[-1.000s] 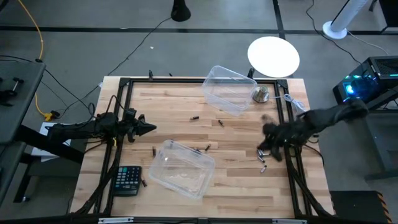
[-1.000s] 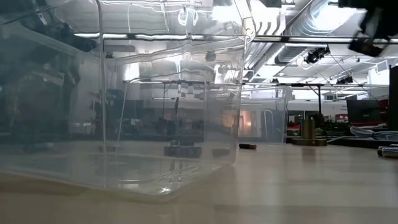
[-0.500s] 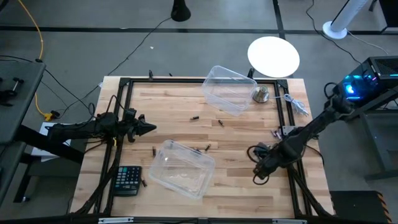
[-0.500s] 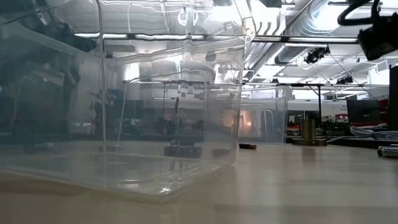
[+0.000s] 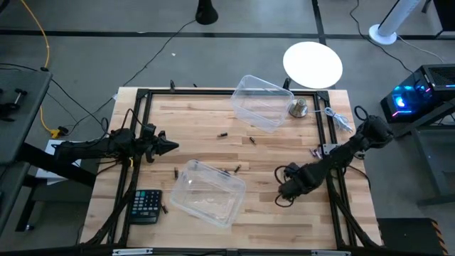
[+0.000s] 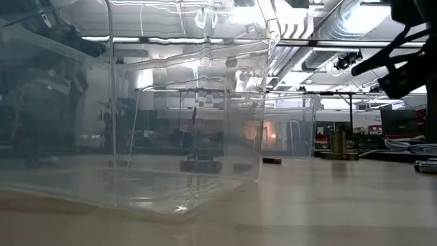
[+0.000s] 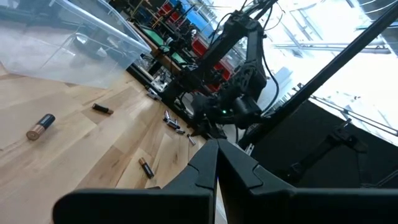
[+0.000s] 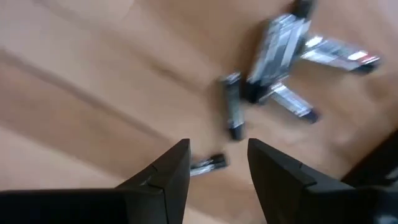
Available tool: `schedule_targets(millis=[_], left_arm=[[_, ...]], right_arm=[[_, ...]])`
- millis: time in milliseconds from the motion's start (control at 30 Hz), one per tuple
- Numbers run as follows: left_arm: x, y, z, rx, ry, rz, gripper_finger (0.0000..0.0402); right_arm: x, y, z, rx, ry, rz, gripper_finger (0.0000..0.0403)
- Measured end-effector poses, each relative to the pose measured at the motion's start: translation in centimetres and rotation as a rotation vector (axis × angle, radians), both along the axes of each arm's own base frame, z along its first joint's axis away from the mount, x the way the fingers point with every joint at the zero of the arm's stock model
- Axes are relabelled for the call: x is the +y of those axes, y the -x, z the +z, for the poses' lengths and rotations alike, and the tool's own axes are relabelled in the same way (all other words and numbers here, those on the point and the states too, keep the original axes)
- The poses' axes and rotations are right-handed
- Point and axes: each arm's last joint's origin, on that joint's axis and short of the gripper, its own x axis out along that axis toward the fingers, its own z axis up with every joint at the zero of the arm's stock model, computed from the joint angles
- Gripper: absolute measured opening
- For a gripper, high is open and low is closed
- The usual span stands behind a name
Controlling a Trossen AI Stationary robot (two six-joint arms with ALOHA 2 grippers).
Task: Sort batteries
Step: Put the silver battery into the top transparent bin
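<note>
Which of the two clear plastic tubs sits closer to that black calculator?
The clear tub at the table's near edge, right beside the calculator; the other tub sits far across, by the metal knob.

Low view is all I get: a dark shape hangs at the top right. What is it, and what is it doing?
Observer: That is the right arm. Its right gripper hangs open over the right side of the table, holding nothing.
Operator: Is anything below it?
Observer: Its wrist view shows a heap of silvery batteries lying loose just ahead of it.
Operator: And the other arm?
Observer: The left gripper is shut and sits at the table's left edge, on the same side as the calculator.
</note>
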Motion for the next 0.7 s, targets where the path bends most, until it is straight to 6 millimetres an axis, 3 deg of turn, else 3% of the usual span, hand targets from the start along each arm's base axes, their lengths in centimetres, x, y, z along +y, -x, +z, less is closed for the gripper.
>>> schedule_targets(millis=[700], left_arm=[[0.0, 0.0, 0.0, 0.000, 0.000, 0.000, 0.0000]], right_arm=[[-1.5, 0.7, -2.9, -0.022, -0.036, 0.068, 0.0147]])
